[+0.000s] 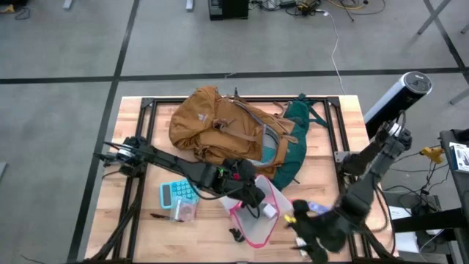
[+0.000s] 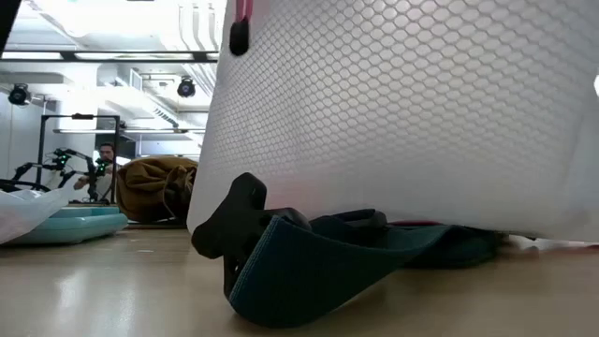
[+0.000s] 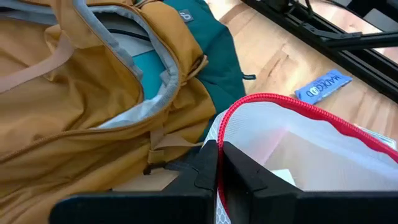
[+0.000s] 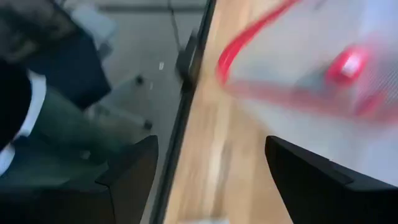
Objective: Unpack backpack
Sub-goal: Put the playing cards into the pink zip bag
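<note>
Left gripper [image 3: 217, 180] pinching pouch [image 3: 311, 143], seemingly, beside backpack [image 3: 81, 112].

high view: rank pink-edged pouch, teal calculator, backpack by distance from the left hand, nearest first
1. Pink-edged pouch: clamped in the left hand.
2. Teal calculator: left of it, about midway front to back.
3. Backpack: toward the table's back; its near edge rivals the calculator.

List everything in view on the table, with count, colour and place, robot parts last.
backpack: one, mustard-tan with dark green back, far middle of the table, top open.
mesh pouch: one, clear with pink-red zip edge, near middle, pinched at its edge.
calculator: one, light blue, middle left.
blue packet: one, blue with white lettering, on the wood beyond the pouch.
table: one, light wood with black frame.
left gripper: one, dark, shut on the pouch edge.
right gripper: one, dark, open, beside the pouch near the table's right front.
</note>
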`<state>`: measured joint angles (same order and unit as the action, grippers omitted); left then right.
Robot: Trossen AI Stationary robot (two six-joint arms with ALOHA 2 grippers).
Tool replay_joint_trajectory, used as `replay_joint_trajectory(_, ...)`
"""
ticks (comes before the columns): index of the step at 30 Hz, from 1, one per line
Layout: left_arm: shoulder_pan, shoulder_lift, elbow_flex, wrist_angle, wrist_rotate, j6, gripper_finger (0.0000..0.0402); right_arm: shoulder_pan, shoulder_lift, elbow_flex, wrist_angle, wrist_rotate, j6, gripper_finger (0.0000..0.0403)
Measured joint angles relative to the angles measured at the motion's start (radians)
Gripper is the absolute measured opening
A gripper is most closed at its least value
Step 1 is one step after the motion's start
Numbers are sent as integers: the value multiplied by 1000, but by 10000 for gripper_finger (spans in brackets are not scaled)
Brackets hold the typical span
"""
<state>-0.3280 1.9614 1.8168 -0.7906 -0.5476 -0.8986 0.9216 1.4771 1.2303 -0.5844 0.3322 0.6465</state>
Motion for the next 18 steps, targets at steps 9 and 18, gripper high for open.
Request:
replay_joint_trajectory(9, 15, 0, 0, 0, 12, 18, 0, 199, 145, -73, -147, 7, 217, 285)
replay_joint_trajectory(18, 18, 0, 0, 0, 34, 5, 0, 160, 308, -56, -138, -186, 241, 356)
